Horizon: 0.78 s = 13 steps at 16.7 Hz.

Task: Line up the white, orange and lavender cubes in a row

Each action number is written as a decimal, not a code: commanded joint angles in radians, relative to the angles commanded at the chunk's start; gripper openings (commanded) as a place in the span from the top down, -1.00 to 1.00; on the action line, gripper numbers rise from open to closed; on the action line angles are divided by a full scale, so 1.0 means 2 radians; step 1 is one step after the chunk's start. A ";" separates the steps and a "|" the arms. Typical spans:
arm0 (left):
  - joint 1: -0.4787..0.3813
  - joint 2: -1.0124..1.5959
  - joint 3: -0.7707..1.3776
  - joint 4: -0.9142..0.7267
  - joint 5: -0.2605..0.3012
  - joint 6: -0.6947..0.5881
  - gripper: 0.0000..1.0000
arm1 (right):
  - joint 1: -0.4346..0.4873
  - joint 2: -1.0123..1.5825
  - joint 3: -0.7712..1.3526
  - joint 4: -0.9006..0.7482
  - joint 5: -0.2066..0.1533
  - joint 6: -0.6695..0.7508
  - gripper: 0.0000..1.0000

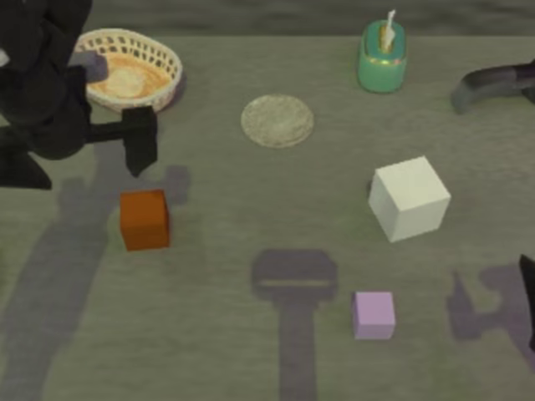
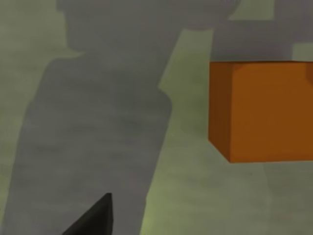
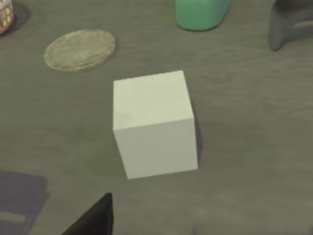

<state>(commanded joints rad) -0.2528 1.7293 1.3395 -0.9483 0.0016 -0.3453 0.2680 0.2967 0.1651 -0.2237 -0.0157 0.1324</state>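
Left pincer (image 1: pixel 140 149) above orange cube (image 1: pixel 145 219) — apart.

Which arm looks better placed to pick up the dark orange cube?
Probably left: the left gripper hangs just beyond the matte rust-orange cube at the table's left, while the right arm sits at the far right edge.

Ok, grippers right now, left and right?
Left gripper: above the table beside the orange cube, holding nothing; open or shut cannot be told.
Right gripper: barely in view at the table's right edge; cannot be told.
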 joint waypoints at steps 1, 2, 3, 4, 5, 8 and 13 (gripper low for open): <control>-0.005 0.036 0.030 -0.020 0.000 -0.008 -1.00 | -0.023 -0.029 -0.020 0.021 0.001 -0.014 -1.00; -0.010 0.068 0.059 -0.039 0.000 -0.015 -1.00 | -0.045 -0.055 -0.037 0.040 0.003 -0.026 -1.00; -0.015 0.097 0.084 -0.055 0.000 -0.021 -1.00 | -0.066 -0.078 -0.051 0.059 0.004 -0.037 -1.00; -0.019 0.121 0.107 -0.068 0.000 -0.027 -1.00 | -0.085 -0.099 -0.063 0.075 0.006 -0.047 -1.00; -0.022 0.142 0.126 -0.079 0.000 -0.031 -1.00 | -0.101 -0.116 -0.071 0.089 0.006 -0.054 -1.00; -0.027 0.175 0.155 -0.096 0.000 -0.039 -1.00 | -0.128 -0.148 -0.082 0.111 0.008 -0.066 -1.00; -0.024 0.175 0.155 -0.095 0.000 -0.038 -1.00 | -0.129 -0.148 -0.083 0.112 0.008 -0.066 -1.00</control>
<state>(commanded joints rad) -0.3011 2.0795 1.6489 -1.1381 0.0022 -0.4218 0.0100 0.0000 0.0000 0.0000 0.0000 0.0000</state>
